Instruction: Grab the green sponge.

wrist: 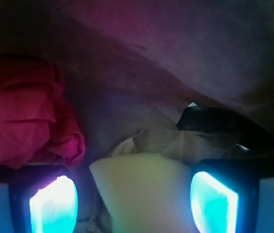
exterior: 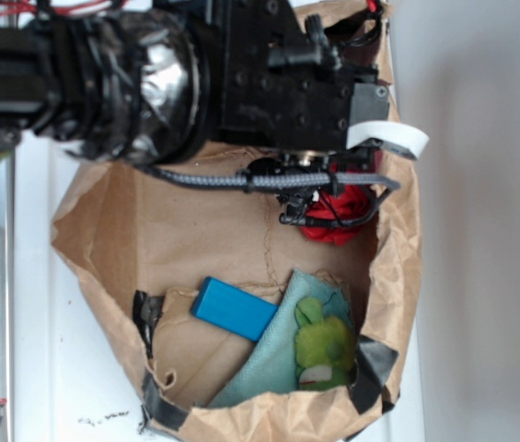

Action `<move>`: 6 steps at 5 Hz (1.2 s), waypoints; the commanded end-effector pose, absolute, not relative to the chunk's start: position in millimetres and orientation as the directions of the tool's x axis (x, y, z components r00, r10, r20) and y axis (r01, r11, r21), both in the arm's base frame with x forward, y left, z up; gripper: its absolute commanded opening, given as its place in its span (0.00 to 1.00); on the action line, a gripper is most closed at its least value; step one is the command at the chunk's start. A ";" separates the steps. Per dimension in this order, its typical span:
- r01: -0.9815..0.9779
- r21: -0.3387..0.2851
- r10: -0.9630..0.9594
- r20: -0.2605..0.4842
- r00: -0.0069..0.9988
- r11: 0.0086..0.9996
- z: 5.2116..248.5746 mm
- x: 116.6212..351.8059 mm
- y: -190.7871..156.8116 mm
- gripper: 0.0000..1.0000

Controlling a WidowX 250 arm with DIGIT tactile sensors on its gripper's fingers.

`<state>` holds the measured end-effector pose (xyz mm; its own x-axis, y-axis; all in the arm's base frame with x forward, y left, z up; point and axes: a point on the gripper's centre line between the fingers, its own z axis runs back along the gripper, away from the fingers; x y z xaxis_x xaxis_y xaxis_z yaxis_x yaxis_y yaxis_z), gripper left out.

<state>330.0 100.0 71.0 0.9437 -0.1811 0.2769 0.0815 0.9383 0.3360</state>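
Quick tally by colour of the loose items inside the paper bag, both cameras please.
Red: 1, crumpled red paper wad
Blue: 1, flat blue rectangular block
Teal: 1, light teal cloth
Lime green: 1, fuzzy lime-green plush toy
Yellow: 1, yellow foam sponge, sitting between the gripper fingers
Total: 5

Pale yellow sponge [wrist: 144, 191] lies between the two glowing gripper [wrist: 134, 201] pads [wrist: 54, 206], jaws apart. Crumpled red material [wrist: 25, 114] sits left; brown paper wall [wrist: 200, 53] behind.
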 end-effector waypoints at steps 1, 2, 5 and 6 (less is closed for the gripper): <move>0.123 0.373 -0.236 0.275 0.932 0.920 74.9 335.5 101.8 1.00; 0.116 0.408 -0.241 0.269 0.932 0.906 63.4 337.6 102.3 1.00; 0.114 0.416 -0.246 0.278 0.929 0.902 55.9 336.2 100.7 0.00; 0.102 0.405 -0.231 0.284 0.931 0.909 58.4 337.4 101.1 0.00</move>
<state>332.1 95.7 43.8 0.9389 -0.2133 0.2703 0.0920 0.9119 0.3999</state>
